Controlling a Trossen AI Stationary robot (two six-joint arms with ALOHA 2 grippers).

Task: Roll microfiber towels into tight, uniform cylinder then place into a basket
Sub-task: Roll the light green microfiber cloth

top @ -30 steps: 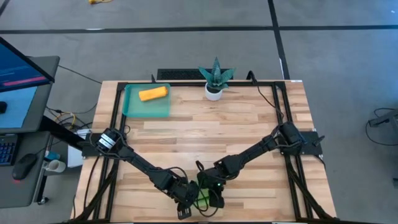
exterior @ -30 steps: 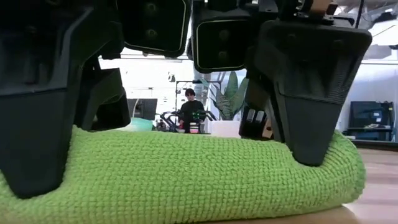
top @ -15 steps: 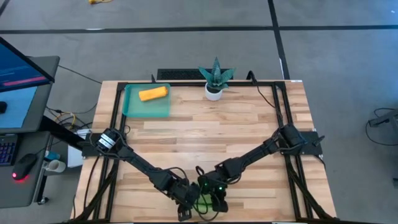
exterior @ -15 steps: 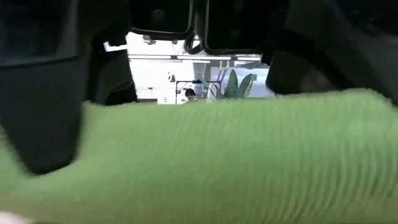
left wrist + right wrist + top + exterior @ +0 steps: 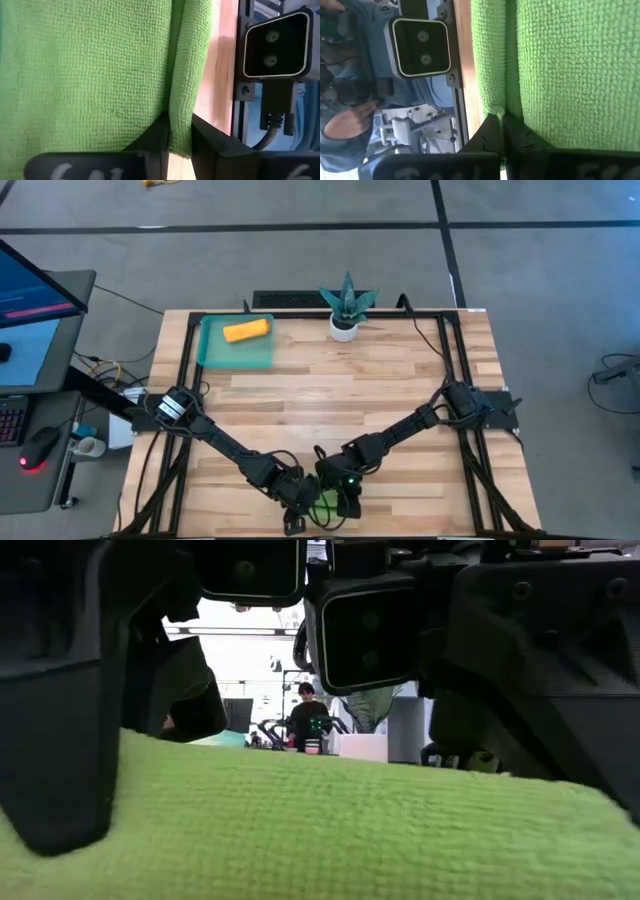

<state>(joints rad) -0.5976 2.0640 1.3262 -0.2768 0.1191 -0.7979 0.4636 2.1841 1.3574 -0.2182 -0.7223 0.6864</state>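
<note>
The lime green towel (image 5: 323, 506) lies at the middle of the table's near edge, and both grippers are on it. It fills the bottom of the low view (image 5: 330, 830) as a thick bulge. My left gripper (image 5: 300, 502) is shut on its left part and my right gripper (image 5: 337, 496) on its right part. The orange towel (image 5: 245, 330) lies rolled inside the teal basket (image 5: 215, 356) at the far left. My left gripper pinches a narrow folded strip along the towel's edge (image 5: 181, 117) between its two fingers (image 5: 152, 142). The fingers slant down from the far left. The towel rests on the wood. My right gripper has its two fingers (image 5: 489, 134) shut on the towel at the crease (image 5: 503, 107) between a narrow folded strip and the broad part. The fingers slant down from the far right. How many layers they take cannot be seen. The towel lies on the table.
A small white pot with a spiky green plant (image 5: 346, 310) stands at the far edge near the middle. Bare wood (image 5: 330, 400) spreads between the basket and the grippers. A black frame runs along the table's sides. A person sits far off in the room (image 5: 305, 715).
My right gripper has sunk a little toward the near edge and tipped over. The green towel's bulge has come nearer to the near edge, and its right end, which showed as a rounded end in the low view, now runs out of that picture.
</note>
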